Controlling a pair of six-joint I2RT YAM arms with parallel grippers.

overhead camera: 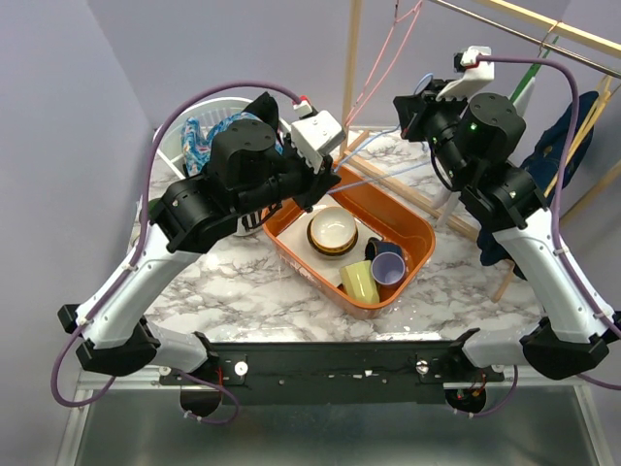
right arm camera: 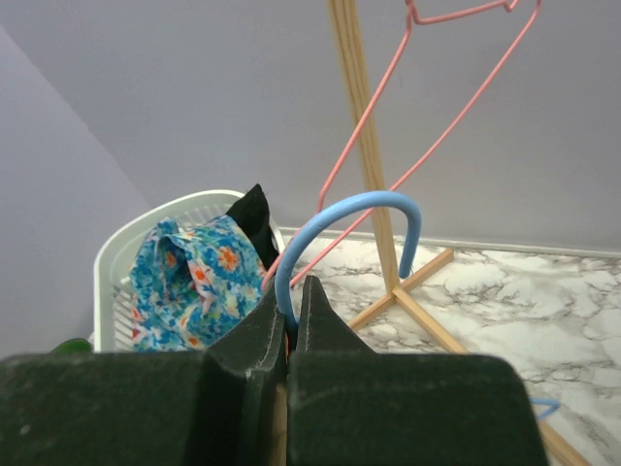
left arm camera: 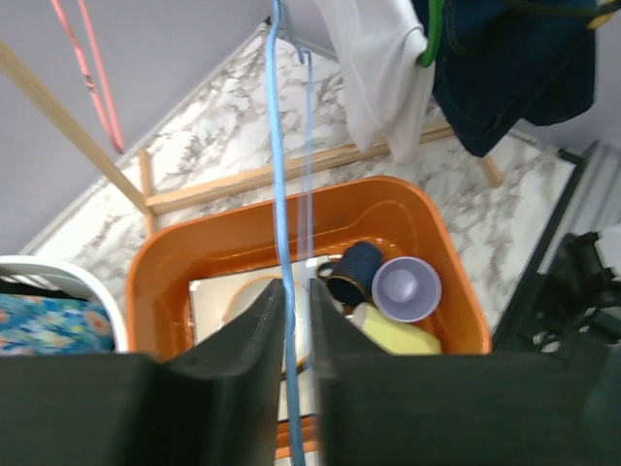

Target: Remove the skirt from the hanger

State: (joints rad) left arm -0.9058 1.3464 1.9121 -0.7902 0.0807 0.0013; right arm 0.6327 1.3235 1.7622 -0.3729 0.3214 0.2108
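Far left, heaped in the white basket (right arm camera: pixel 146 228): the floral skirt (right arm camera: pixel 189 272), well apart from every hanger. Just right of it, pinching the lower wire of the blue hanger (right arm camera: pixel 340 206): the left gripper (left arm camera: pixel 297 291), fingers down to a narrow slot with only that wire between them.

Judged as removal done, with the hanger itself now in hand; looks bare from hook to bar. Next move, probably: open the right gripper to release the hook, keeping the left one on the wire a little longer.

Below, on the tabletop (overhead camera: pixel 243 291): one orange tub (overhead camera: pixel 408 218) holding one bowl (overhead camera: pixel 333 231) and three cups, navy (left arm camera: pixel 354 272), purple (left arm camera: pixel 406 288), yellow (left arm camera: pixel 393 335).

Further right, clamped on the base of the hanger's hook: the right gripper (right arm camera: pixel 294 291), fingers fully closed.

Counted overall: one skirt, one basket, four hangers, namely blue, pink (left arm camera: pixel 107 97), green and, far right, yellow (left arm camera: pixel 428 44) under dark cloth (left arm camera: pixel 514 68).
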